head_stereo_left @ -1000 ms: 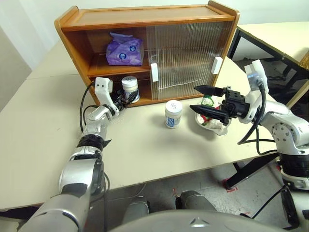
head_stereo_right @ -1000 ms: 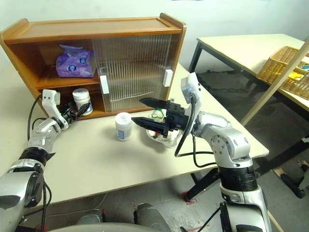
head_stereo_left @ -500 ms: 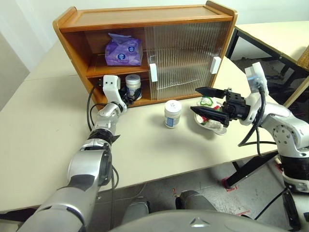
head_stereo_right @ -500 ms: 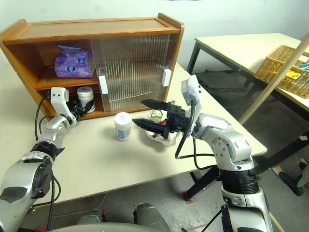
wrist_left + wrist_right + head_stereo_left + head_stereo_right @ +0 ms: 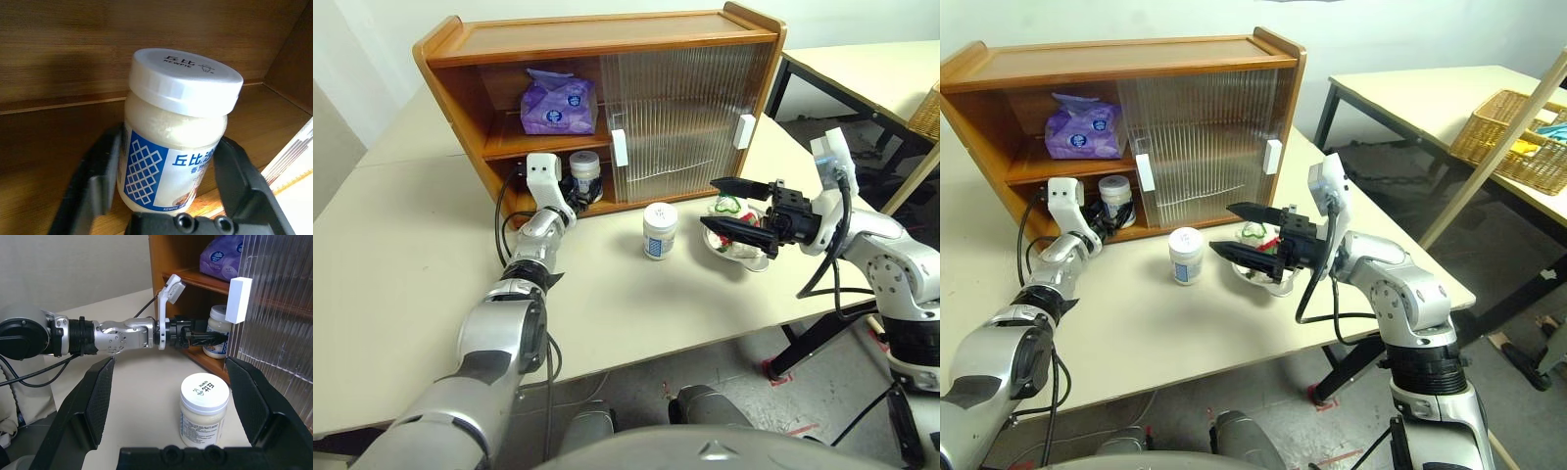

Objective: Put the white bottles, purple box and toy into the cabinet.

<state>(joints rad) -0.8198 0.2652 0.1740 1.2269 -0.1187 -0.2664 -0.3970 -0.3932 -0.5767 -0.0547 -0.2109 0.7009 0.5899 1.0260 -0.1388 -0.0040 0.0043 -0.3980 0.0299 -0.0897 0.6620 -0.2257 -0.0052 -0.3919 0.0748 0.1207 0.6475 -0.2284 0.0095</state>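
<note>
Inside the cabinet [image 5: 597, 39], the purple box [image 5: 558, 103] lies on the middle shelf. Below it the left pincer [image 5: 166, 205] flanks one white bottle [image 5: 176, 142], fingers slightly apart: a release, I'd judge. Next comes withdrawing cleanly. The second bottle [image 5: 659, 231] stands on the table [image 5: 401, 255]; the right pincer [image 5: 736, 206] hangs spread above the toy [image 5: 732, 208].

Ribbed doors [image 5: 677, 117] block the cabinet's [image 5: 460, 88] right half.
</note>
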